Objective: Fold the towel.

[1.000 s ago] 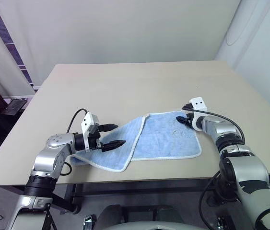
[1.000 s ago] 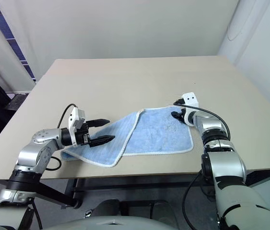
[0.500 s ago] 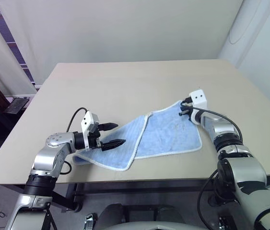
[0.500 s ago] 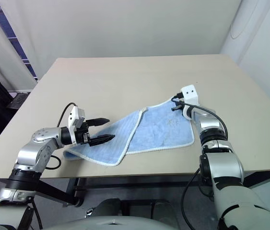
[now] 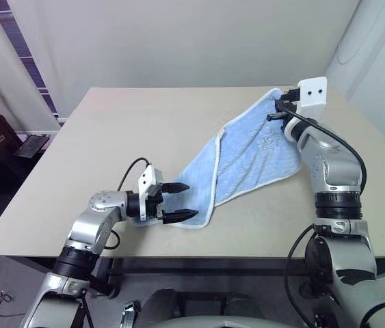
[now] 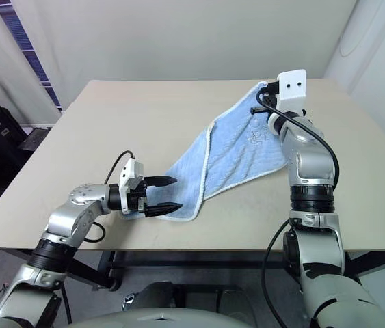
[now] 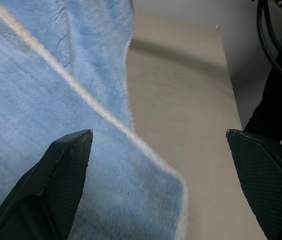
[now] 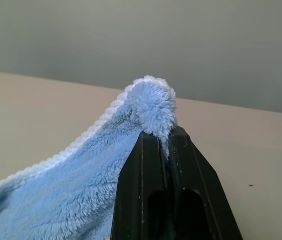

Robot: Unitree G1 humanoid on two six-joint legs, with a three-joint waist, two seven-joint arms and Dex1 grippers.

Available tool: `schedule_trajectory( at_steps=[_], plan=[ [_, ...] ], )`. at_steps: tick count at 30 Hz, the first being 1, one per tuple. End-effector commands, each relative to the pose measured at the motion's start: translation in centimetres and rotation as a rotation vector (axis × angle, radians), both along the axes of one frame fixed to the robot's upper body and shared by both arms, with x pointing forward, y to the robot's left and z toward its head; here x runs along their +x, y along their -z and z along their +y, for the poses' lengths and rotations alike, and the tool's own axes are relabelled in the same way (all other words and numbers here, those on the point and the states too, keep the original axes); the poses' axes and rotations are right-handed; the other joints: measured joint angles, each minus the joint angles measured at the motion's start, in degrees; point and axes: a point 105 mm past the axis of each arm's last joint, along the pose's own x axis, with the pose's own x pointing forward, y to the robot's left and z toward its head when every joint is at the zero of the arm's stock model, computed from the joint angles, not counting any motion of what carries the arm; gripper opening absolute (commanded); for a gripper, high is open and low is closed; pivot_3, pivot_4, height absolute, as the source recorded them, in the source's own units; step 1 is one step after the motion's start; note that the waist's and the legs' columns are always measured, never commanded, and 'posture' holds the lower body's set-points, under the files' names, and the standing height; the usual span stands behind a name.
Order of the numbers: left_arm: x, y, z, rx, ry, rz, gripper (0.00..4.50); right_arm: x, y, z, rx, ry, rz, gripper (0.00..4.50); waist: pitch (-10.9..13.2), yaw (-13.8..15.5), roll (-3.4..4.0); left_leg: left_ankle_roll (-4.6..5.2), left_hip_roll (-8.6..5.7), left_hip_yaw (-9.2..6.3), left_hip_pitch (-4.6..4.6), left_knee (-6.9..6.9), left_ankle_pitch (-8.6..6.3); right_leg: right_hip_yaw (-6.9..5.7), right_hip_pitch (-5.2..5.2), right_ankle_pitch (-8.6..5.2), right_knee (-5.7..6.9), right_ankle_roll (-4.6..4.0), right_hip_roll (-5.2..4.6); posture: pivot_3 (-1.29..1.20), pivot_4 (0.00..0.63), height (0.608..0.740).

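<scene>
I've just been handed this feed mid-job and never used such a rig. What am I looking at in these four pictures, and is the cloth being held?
It is a humanoid robot with two arms, each ending in a two-fingered black gripper. The two wide pictures come from a stereo camera on its head, looking down over a beige table. The two close-ups come from cameras on its wrists, looking along the fingers. A light-blue towel is being folded. The right gripper is shut on one corner and holds it up above the table, so the towel hangs in a slope; the right wrist view shows that corner pinched. The towel's low end lies on the table near the front, where the left gripper waits open, one finger on each side of the hem.
</scene>
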Motion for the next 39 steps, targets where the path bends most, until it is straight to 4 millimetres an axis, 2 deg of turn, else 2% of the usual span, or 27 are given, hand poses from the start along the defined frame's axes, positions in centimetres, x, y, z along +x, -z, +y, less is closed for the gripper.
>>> schedule_trajectory(
  at_steps=[1,8,13,20,24,27,28,37,38,39],
  plan=[
    [-0.1,-0.6,-1.8,0.000,0.060,-0.047,4.50,-0.3,-3.9,-0.4,0.015,0.045,-0.120,0.02,0.0,-0.2,0.00,0.01,-0.01,0.02,-0.01,0.00,0.00,0.00,0.00,0.00,-0.01,0.00,-0.01,0.00,0.000,0.722],
    [-0.4,1.1,-3.9,0.034,0.099,-0.014,4.50,-0.4,-5.0,-1.6,0.041,0.111,-0.146,0.02,0.0,-0.3,0.00,0.15,0.03,0.01,-0.01,-0.07,0.09,0.00,0.02,0.08,0.02,0.15,0.05,0.00,0.000,0.722],
    [0.9,2.7,-5.2,0.106,0.074,-0.052,4.50,-0.7,-4.8,-1.8,0.039,0.121,-0.144,0.02,0.0,-0.2,0.00,0.16,0.02,0.01,-0.01,0.01,0.09,0.00,0.03,0.08,0.00,0.15,0.04,0.00,0.000,0.722],
    [1.8,4.9,-5.5,0.256,0.063,-0.081,4.50,-1.0,-4.4,-1.7,0.024,0.130,-0.136,0.02,0.0,-0.2,0.00,0.17,0.03,0.01,-0.02,-0.01,0.09,-0.01,0.03,0.09,0.01,0.18,0.05,0.00,0.000,0.722],
    [1.3,5.6,-5.6,0.293,0.104,-0.056,4.50,-1.0,-4.2,-1.9,0.030,0.139,-0.127,0.02,0.0,-0.2,0.00,0.17,0.03,0.00,-0.02,0.00,0.09,-0.02,0.03,0.10,0.01,0.18,0.04,0.00,0.000,0.722],
    [0.5,6.0,-5.6,0.314,0.156,-0.024,3.94,-0.9,-4.1,-2.0,0.031,0.143,-0.124,0.00,0.0,-0.2,0.00,0.17,0.03,0.00,-0.01,0.03,0.09,-0.02,0.04,0.10,0.01,0.18,0.04,0.00,0.000,0.722],
    [0.4,6.0,-5.6,0.317,0.158,-0.018,3.62,-0.9,-4.0,-2.0,0.035,0.145,-0.122,0.00,0.0,-0.2,0.00,0.17,0.03,0.00,-0.01,0.03,0.09,-0.02,0.04,0.09,0.00,0.18,0.04,0.00,0.000,0.722],
    [0.3,6.6,-5.1,0.359,0.169,0.041,0.28,-1.0,-3.8,-2.5,0.042,0.165,-0.120,0.00,0.0,-0.2,0.00,0.17,0.04,-0.01,-0.01,-0.01,0.09,-0.03,0.04,0.09,-0.01,0.18,0.04,0.00,0.000,0.722],
    [0.3,6.6,-5.1,0.360,0.168,0.045,0.03,-1.0,-3.8,-2.5,0.041,0.168,-0.120,0.00,0.0,-0.2,0.00,0.17,0.04,-0.01,-0.01,-0.01,0.09,-0.03,0.04,0.09,-0.01,0.18,0.04,0.00,0.000,0.722],
    [0.3,6.6,-5.1,0.360,0.166,0.048,0.03,-1.0,-3.8,-2.6,0.041,0.171,-0.120,0.00,0.0,-0.2,0.00,0.17,0.04,-0.02,-0.01,-0.01,0.09,-0.03,0.04,0.09,-0.01,0.18,0.04,0.00,0.000,0.722]
  ],
)
